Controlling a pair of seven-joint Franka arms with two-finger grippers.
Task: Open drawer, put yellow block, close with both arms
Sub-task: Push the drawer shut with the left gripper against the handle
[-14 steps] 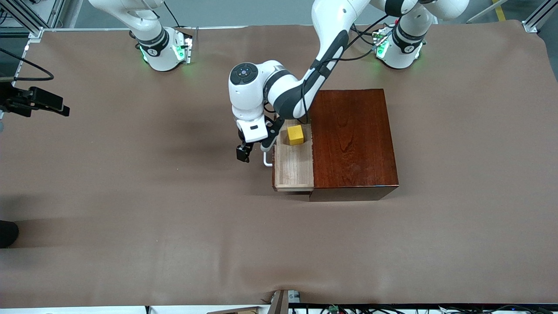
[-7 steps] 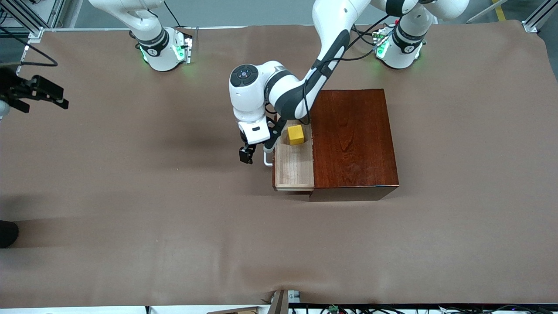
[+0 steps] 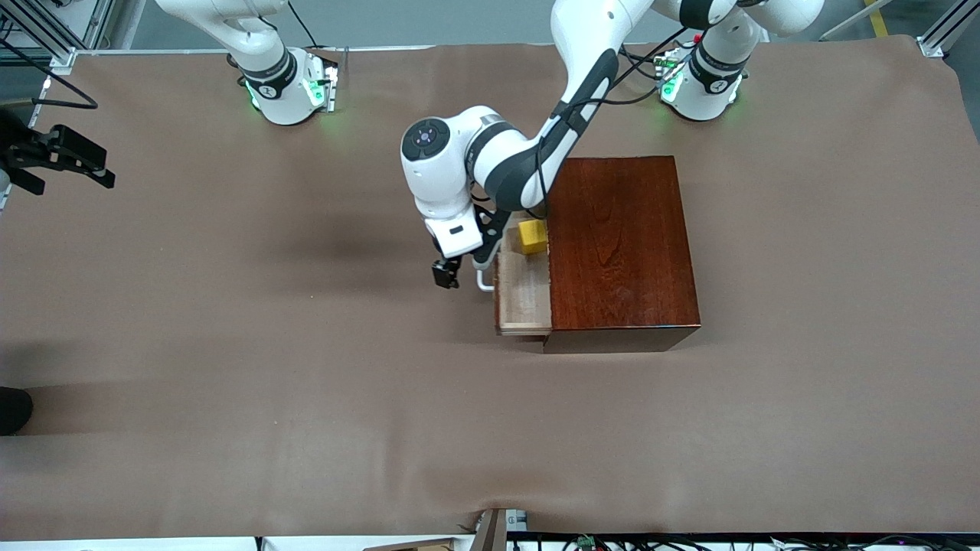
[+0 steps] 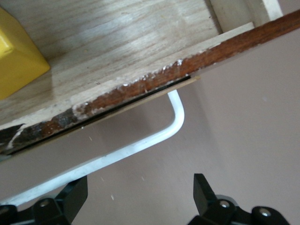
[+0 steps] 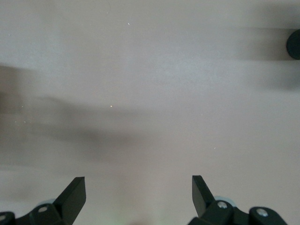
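Observation:
The drawer point(image 3: 524, 298) stands partly out of the dark reddish-brown box point(image 3: 620, 245), toward the right arm's end of the table. The yellow block point(image 3: 532, 236) lies in the drawer, close to the box's opening, and shows in the left wrist view point(image 4: 18, 56). My left gripper point(image 3: 464, 269) is open at the white handle point(image 3: 485, 282). In the left wrist view point(image 4: 139, 187) the handle point(image 4: 157, 138) crosses just ahead of the fingers, next to one fingertip point(image 4: 75, 190). My right gripper point(image 3: 61, 157) is open and empty over bare cloth at the right arm's end point(image 5: 138, 187).
A brown cloth point(image 3: 306, 383) covers the whole table. A dark rounded object point(image 3: 14, 409) sits at the cloth's edge at the right arm's end, nearer to the front camera. A metal frame point(image 3: 46, 46) runs along the table's corner by the right arm's base.
The drawer has slid partway into the box, with the block riding in it. My left gripper has moved toward the box with the handle. My right gripper has drifted slightly toward the bases' edge.

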